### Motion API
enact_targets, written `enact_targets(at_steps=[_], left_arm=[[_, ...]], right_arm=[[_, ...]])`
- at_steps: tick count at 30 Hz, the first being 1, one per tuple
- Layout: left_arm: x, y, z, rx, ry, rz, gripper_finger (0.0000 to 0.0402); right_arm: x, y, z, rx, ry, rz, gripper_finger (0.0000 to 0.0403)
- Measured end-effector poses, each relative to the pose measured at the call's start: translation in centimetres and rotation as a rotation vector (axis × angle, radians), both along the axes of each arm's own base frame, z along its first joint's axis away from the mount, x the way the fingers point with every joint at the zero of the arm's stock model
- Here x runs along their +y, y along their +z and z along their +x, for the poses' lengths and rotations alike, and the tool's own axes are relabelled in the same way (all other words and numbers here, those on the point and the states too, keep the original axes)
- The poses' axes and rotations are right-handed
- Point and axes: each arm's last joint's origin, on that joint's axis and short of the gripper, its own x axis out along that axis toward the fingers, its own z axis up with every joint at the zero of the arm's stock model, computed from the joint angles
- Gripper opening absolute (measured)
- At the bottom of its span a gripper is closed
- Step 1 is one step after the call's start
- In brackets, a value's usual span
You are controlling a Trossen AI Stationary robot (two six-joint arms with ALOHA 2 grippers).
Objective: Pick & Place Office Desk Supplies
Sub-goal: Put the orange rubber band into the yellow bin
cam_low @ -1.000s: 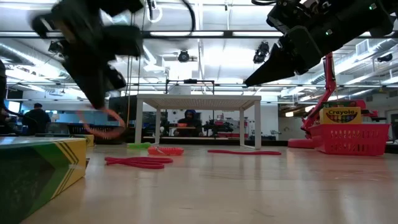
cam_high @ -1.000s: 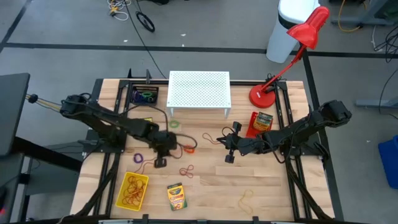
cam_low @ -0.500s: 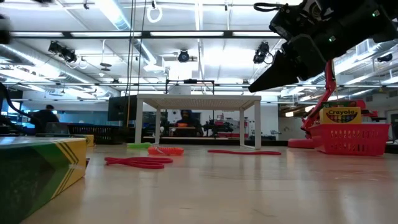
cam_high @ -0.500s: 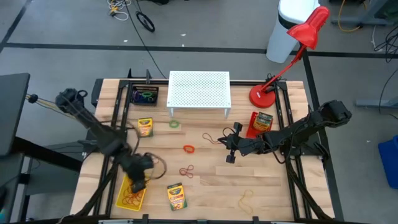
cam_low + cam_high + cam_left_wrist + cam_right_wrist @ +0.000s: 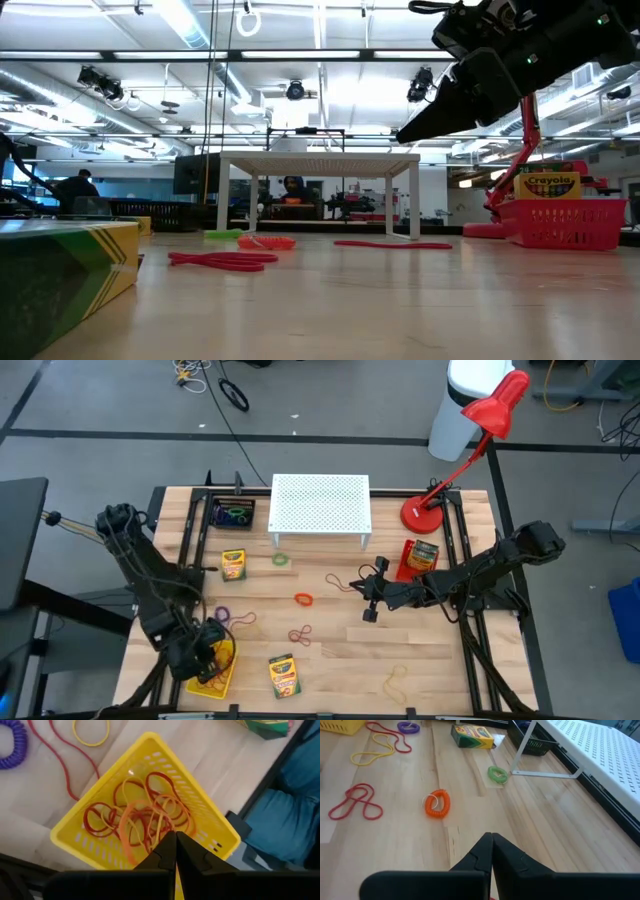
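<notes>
Left gripper [image 5: 175, 840] clenched shut, orange rubber band pinched in the tips, poised above yellow basket [image 5: 210, 812] at the front-left of the table [image 5: 440, 660]. Basket full of red, yellow and orange rubber bands [image 5: 145, 820]. Just outside the basket on the table: loose yellow band [image 5: 91, 731], red band [image 5: 55, 750], purple coil loop [image 5: 12, 745]. Seen from above: left gripper [image 5: 205, 660] over the basket's left edge, arm folded back toward the table's left-rear corner.

Right gripper [image 5: 491, 845] also clenched, empty, held above mid-table. Ahead of it: orange coil loop [image 5: 437, 803] flat on the wood, green loop [image 5: 497, 774] near a leg of the white perforated stand [image 5: 600, 750], red rubber band [image 5: 355, 802] off to the side, crayon box [image 5: 472, 736] farther off. From above: right gripper [image 5: 368, 592] between the orange loop [image 5: 303, 599] and the red basket [image 5: 408, 565], which holds a crayon box upright.

Other supplies from above: crayon box [image 5: 233, 564] left of the green loop [image 5: 280, 559], another crayon box [image 5: 284, 674] at the front edge right of the yellow basket, red bands [image 5: 300, 635] mid-table, pale yellow band [image 5: 396, 680] front right, black tray [image 5: 232, 515] at rear left with coloured loops inside. Red desk lamp [image 5: 470, 450] at rear right.
</notes>
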Motion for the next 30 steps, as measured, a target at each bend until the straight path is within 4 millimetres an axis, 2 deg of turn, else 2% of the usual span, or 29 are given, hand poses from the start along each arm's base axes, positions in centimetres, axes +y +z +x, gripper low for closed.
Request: enact_targets(at_steps=[4,13,19,24,30], left_arm=[[-0.4,-1.0,0.3,0.018,0.015,0.041,0.0022],[-1.0,-2.2,0.4,0.096,0.004,0.055,0.0095],[-0.9,-2.0,0.4,0.046,-0.084,0.086,0.0095],[-0.7,-2.0,0.3,0.092,-0.017,0.069,0.0098],[-0.7,-2.0,0.2,0.188,0.043,0.013,0.0136]], right_arm=[[0.0,0.1,0.0,-0.006,0.008,0.006,0.0017],[0.1,0.1,0.1,-0.011,0.020,0.016,0.0017],[0.1,0.1,0.1,-0.010,0.022,0.012,0.0017],[0.2,0.1,0.1,0.006,0.060,-0.018,0.0017],[0.1,0.1,0.1,0.006,0.053,-0.027,0.0017]])
